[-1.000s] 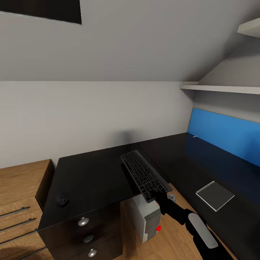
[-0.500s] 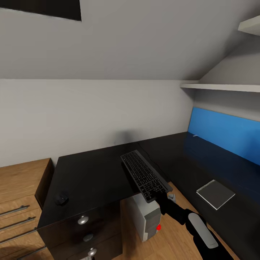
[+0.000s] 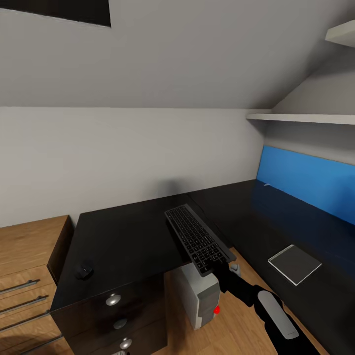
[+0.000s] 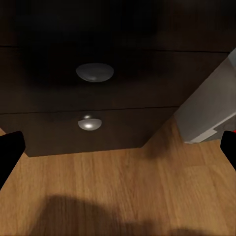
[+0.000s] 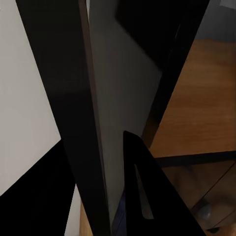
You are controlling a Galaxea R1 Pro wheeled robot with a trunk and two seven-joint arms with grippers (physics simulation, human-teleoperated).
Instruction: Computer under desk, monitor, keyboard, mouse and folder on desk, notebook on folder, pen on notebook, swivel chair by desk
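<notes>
The slim grey keyboard (image 3: 197, 239) with dark keys hangs tilted over the inner corner of the glossy black desk (image 3: 123, 236). My right gripper (image 3: 220, 268) is shut on its near end. In the right wrist view the keyboard (image 5: 123, 98) runs edge-on past a dark finger (image 5: 145, 196). The light-grey computer (image 3: 199, 296) stands on the floor under the keyboard, beside the drawers. A black mouse (image 3: 85, 271) lies on the desk's left part. The pale notebook (image 3: 295, 264) lies on its right wing. My left gripper (image 4: 118, 152) is open, low before the drawers, with the computer (image 4: 211, 113) beside them.
A light wooden chest of drawers (image 3: 24, 256) adjoins the desk on the left. A bright-blue panel (image 3: 305, 182) lines the wall behind the right wing, under white shelves (image 3: 301, 118). Black drawers with silver knobs (image 4: 94, 72) face the left wrist. The floor is wood.
The head view has shifted very slightly. The keyboard stays held in my right gripper at nearly the same place over the desk corner.
</notes>
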